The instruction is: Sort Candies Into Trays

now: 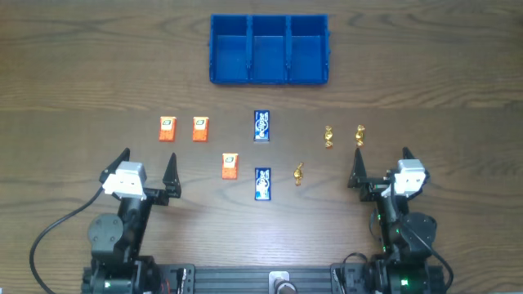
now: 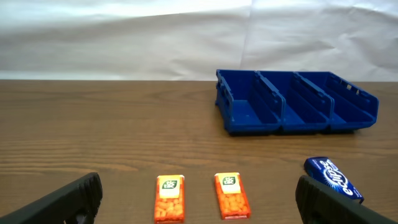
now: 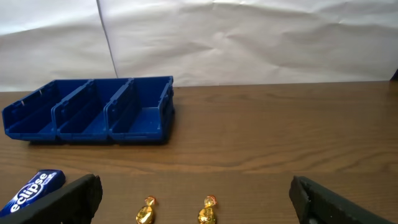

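A wooden table carries a blue three-bin tray towards its far side. Nearer lie three orange boxes, two blue packets and three gold-wrapped candies, none touching.

1. The blue tray stands at the far side of the surface. A broad strip of open wood lies between it and the candies.
2. Its three compartments are open from above and parted by two upright walls.
3. Ahead of the spread left gripper lie two orange packs, side by side with a narrow gap between them.
4. Ahead of the spread right gripper lie two gold candies, near each other.
5. Between the arms, a third orange pack, two blue packs and a lone gold candy lie apart, with gaps between them.
6. Open wood flanks both outer sides.
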